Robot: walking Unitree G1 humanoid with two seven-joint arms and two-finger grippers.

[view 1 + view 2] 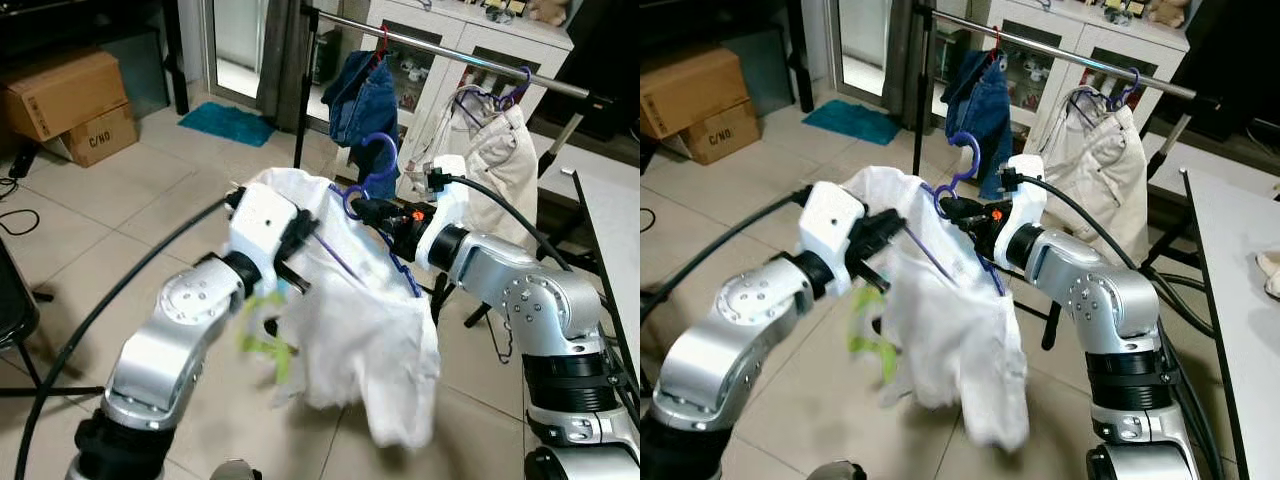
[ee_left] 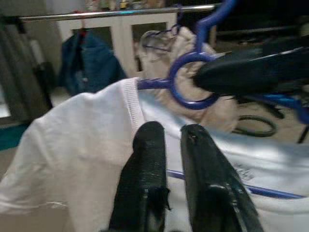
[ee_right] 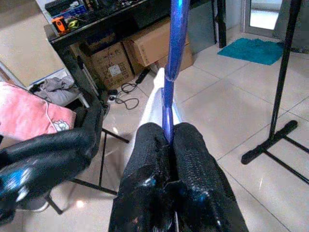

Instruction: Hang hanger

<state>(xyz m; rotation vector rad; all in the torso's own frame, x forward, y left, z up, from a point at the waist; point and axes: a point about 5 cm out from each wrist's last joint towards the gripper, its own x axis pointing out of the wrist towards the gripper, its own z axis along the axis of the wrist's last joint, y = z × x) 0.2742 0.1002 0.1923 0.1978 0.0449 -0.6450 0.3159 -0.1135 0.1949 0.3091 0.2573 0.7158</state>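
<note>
A blue hanger [image 1: 381, 158] carries a white shirt [image 1: 360, 330] and is held up between my two arms, below and in front of the metal clothes rail [image 1: 450, 50]. My right gripper [image 1: 365, 210] is shut on the hanger just under its hook; the blue wire [image 3: 169, 96] runs up from between the fingers [image 3: 193, 159]. My left gripper [image 1: 298, 258] is slightly open in front of the shirt, and its fingers [image 2: 147, 150] hold nothing. The shirt hangs down loose beneath both grippers.
A pair of blue jeans [image 1: 365, 95] and a beige garment [image 1: 500, 150] hang on the rail. The rack's black post [image 1: 303, 90] stands behind the shirt. Cardboard boxes [image 1: 65, 95] and a teal mat [image 1: 225, 122] lie at far left. A white table [image 1: 610, 230] borders the right.
</note>
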